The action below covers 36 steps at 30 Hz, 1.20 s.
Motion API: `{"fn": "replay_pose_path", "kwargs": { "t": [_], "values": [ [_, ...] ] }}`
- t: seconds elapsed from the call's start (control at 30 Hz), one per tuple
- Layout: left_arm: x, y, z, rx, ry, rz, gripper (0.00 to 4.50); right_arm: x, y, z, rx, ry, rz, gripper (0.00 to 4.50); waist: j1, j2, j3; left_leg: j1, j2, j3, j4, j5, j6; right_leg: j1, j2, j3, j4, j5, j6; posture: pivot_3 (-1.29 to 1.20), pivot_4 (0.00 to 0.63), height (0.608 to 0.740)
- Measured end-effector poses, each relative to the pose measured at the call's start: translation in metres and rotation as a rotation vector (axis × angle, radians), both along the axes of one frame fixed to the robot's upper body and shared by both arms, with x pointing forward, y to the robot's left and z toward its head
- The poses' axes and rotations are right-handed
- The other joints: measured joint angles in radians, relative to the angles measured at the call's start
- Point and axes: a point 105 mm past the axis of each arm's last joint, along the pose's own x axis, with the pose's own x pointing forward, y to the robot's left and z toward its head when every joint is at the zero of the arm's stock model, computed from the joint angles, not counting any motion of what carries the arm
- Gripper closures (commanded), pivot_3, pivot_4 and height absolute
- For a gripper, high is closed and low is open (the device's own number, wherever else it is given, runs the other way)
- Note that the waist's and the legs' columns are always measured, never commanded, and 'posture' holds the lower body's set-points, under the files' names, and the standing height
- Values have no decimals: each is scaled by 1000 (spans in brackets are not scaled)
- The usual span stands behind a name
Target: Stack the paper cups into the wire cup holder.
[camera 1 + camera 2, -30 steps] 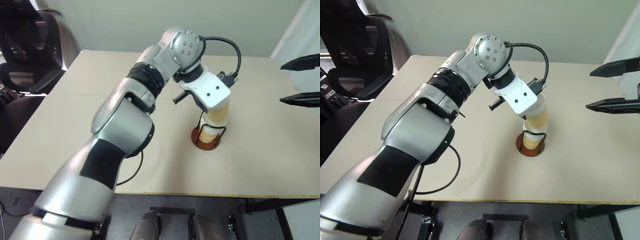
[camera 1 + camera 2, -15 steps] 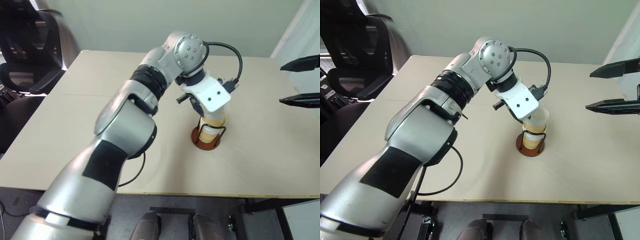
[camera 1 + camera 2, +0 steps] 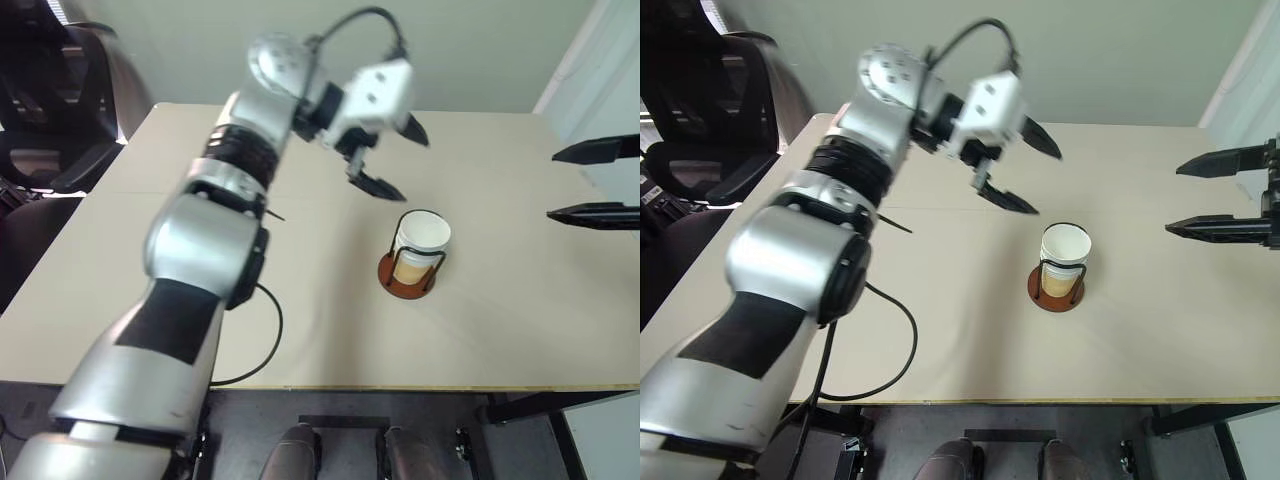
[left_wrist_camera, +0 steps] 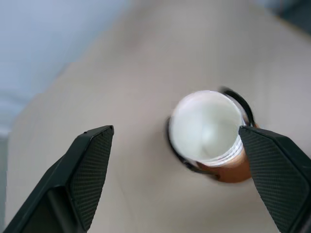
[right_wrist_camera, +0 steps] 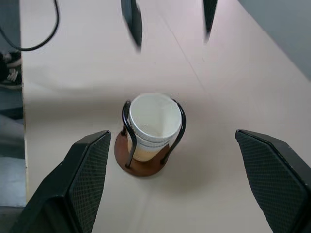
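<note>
The paper cups [image 3: 422, 238] sit nested as one stack inside the wire cup holder [image 3: 404, 283], upright on its reddish-brown disc near the table's middle right. The stack's white rim stands just above the black wire loops [image 5: 128, 127]. My left gripper [image 3: 1025, 170] hovers open and empty above and to the left of the stack, apart from it. In the left wrist view the cups [image 4: 206, 125] lie below its spread fingers [image 4: 85, 167]. My right gripper [image 3: 595, 180] stands open and empty at the right edge, well clear of the holder [image 5: 141, 164].
The tan table [image 3: 200, 290] carries nothing else around the holder. A black office chair [image 3: 55, 110] stands off the table's far left corner. A black cable [image 3: 885, 350] hangs from my left arm over the table's near side.
My left gripper opened and let go of the top cup, which now sits down in the stack. The gripper then rose and drew back to the left. The right gripper stayed about where it was.
</note>
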Motion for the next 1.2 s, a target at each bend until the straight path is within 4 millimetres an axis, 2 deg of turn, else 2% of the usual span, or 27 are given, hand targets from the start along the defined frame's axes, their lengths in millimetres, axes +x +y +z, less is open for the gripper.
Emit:
{"fn": "replay_pose_path", "kwargs": {
  "t": [0.07, 0.1, 0.23, 0.3, 0.43, 0.53, 0.67, 0.73, 0.97, 1.2],
  "values": [
    [9, 21, 5, -132, 76, 77, 20, 7, -3, -5, 46, -14, -35, 328, -2, 1, 0, 1, 0, 0, 0, 1, 0, 1, 0, 0, 0, 0, 0, 0, 150, 740],
    [17, 40, 3, -211, 120, 153, 20, 12, -6, -11, 80, -14, -71, 328, -3, 2, -1, 2, 0, 1, 0, 3, -2, 1, 0, 0, 1, 0, 0, 0, 150, 740],
    [39, 101, -31, -418, 274, 399, 20, 28, -20, -31, 199, -1, -193, 328, -5, 2, -1, 2, 0, 1, 0, 11, -12, 0, 0, 0, 3, 0, 0, 0, 150, 740],
    [45, 121, -46, -495, 321, 498, 20, 34, -25, -40, 248, 7, -246, 328, -3, 2, -1, 2, -1, 0, 2, 12, -13, 0, 0, -2, 4, 1, 1, 0, 150, 740],
    [51, 157, -60, -720, 367, 694, 20, 47, -37, -64, 357, 20, -386, 328, 2, 2, -1, 2, -2, 1, 5, 12, -13, 1, -1, -3, 5, 2, 2, 0, 150, 740],
    [50, 170, -73, -769, 386, 792, 20, 57, -43, -84, 403, 44, -477, 328, 1, 2, -1, 3, -3, 3, 6, 14, -11, 1, -1, -3, 6, 3, 4, 0, 150, 740],
    [51, 175, -86, -777, 429, 856, 20, 64, -49, -90, 394, 7, -551, 328, 1, 2, -1, 3, -3, 2, 6, 15, -8, 2, -2, -3, 6, 8, 3, 0, 150, 740],
    [51, 179, -85, -781, 427, 873, 20, 68, -49, -93, 400, -13, -578, 328, -3, 2, -1, 3, -3, 2, 5, 14, -3, 2, -2, -2, 6, 11, 1, 0, 150, 740],
    [47, 205, -73, -762, 377, 937, 20, 71, -38, -104, 395, -7, -573, 328, -13, 2, -1, 5, -3, 0, -5, 21, -3, 1, -1, -2, 2, 15, -9, 0, 150, 740],
    [43, 207, -73, -743, 382, 939, 20, 61, -26, -116, 373, 20, -540, 328, -13, 2, -1, 5, -3, 0, -5, 23, -4, 2, -1, 0, 0, 17, -12, 0, 150, 740]
  ]
}}
